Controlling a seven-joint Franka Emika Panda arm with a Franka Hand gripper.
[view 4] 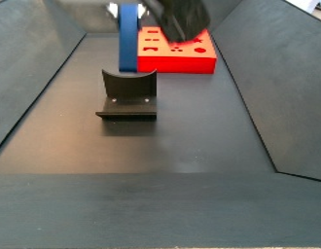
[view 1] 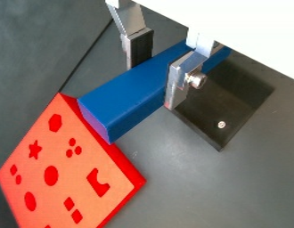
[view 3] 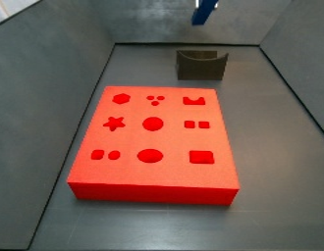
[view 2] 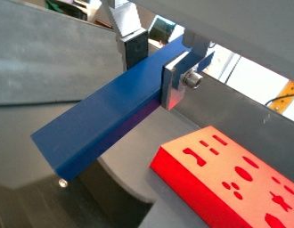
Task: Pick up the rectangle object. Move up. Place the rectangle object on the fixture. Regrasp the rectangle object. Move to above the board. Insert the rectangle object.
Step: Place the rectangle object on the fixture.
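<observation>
My gripper (view 1: 158, 80) is shut on the blue rectangle object (view 1: 126, 98), with one silver finger (view 1: 183, 82) in front of the bar and one dark pad (view 1: 139, 46) behind it. It also shows in a wrist view (view 2: 153, 80) holding the bar (view 2: 96, 120). In a side view the bar (view 4: 128, 39) hangs upright from the gripper (view 4: 176, 15), its lower end just above the dark fixture (view 4: 128, 95). Only the bar's tip (view 3: 204, 10) shows above the fixture (view 3: 201, 64) in a side view. The red board (view 3: 154, 137) lies flat beyond the fixture.
The board also shows in both wrist views (view 1: 66, 165) (view 2: 232, 174) and in a side view (view 4: 176, 53). The fixture's base plate (view 1: 227, 98) lies under the bar. Dark sloping walls (view 4: 33, 88) enclose the grey floor (view 4: 150, 156).
</observation>
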